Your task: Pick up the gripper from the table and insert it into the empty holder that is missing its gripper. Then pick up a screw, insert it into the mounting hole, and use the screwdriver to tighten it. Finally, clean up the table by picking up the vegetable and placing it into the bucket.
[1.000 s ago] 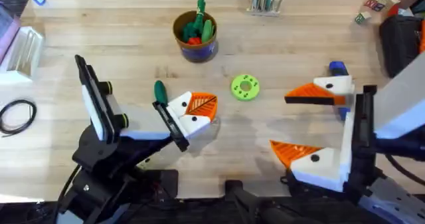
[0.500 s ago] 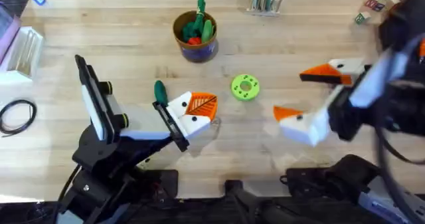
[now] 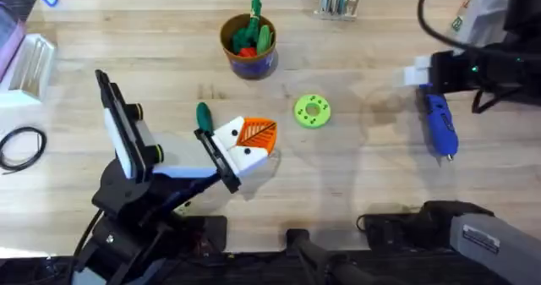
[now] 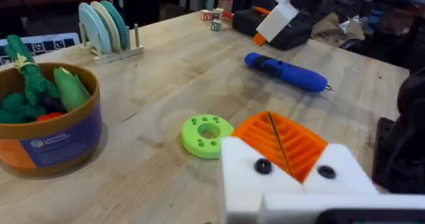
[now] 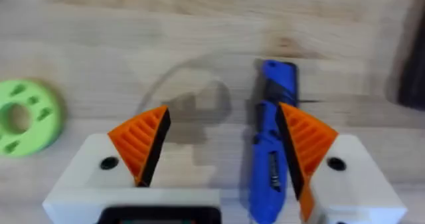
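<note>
Since a second ago, the right arm has swung up from the near right corner of the desk [image 3: 380,175] toward the far right, uncovering the screwdriver [image 3: 439,124].

Overhead view: the screwdriver lies flat on the right side of the desk, its long axis running near-to-far, metal tip toward the arm bases. The right arm hangs above its far end. The left pincer [image 3: 254,143] rests low near the middle, with the vegetable [image 3: 203,114] just beside it on the left. The bucket [image 3: 248,46] stands farther back, already holding toy produce, and the green disc [image 3: 312,111] lies between the left pincer and the screwdriver.

Left wrist view: the left pincer [image 4: 292,151] has its orange fingers [image 4: 279,139] pressed together with nothing between them; each white mount shows a dark mounting hole [image 4: 263,165]. The screwdriver [image 4: 285,71] lies well beyond.

Right wrist view: the right pincer [image 5: 222,147] is spread wide and empty. The screwdriver [image 5: 271,151] lies under it, hard against one finger rather than centred in the gap, its axis pointing away along the pincer's reach. The right arm is clearly nearer, so the grasp likely needs a sideways shift first.
</note>
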Robot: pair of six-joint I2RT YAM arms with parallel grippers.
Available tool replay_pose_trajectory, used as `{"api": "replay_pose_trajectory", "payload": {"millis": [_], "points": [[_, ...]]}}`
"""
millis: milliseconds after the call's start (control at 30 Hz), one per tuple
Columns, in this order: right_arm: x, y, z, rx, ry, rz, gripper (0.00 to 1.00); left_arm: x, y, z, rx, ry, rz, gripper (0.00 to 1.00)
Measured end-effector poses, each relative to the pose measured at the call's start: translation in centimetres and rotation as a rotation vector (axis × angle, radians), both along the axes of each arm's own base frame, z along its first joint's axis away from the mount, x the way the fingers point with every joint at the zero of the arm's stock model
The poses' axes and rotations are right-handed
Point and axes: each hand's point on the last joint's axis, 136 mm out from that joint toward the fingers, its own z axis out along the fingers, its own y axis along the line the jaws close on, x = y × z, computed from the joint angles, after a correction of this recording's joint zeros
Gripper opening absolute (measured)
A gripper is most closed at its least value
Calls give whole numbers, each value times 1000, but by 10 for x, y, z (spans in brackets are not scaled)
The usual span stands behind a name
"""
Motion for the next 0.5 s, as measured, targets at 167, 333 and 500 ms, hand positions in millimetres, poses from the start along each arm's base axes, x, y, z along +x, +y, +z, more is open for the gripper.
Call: {"api": "replay_pose_trajectory", "payload": {"millis": [167, 333, 500], "points": [[8, -52, -13, -25, 14, -130, 986, 0, 0, 0, 0, 0, 0, 5], [5, -85, -39, -53, 100, -167, 989, 0, 0, 0, 0, 0, 0, 5], [-2, -93, -66, -55, 202, -136, 989, 0, 0, 0, 0, 0, 0, 5]]}}
